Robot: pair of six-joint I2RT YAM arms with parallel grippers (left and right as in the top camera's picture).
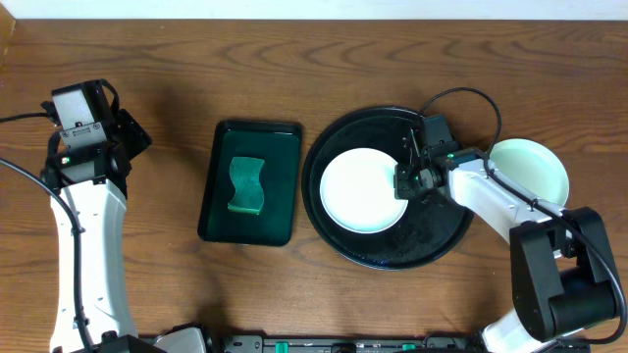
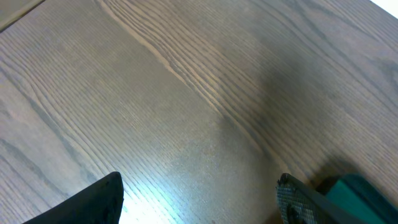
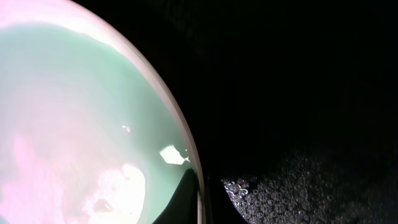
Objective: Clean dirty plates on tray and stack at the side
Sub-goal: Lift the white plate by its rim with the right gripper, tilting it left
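Note:
A pale round plate lies in the round black tray, left of its centre. My right gripper is at the plate's right edge. In the right wrist view the plate looks mint-green, and its rim runs between the two dark fingers of the right gripper, which is shut on it. The wet black tray fills the rest of that view. A second mint-green plate rests on the table just right of the tray. My left gripper hangs open over bare wood at the far left.
A rectangular dark tray holding a green sponge sits between the left arm and the round tray. The right arm's base stands at the lower right, below the second plate.

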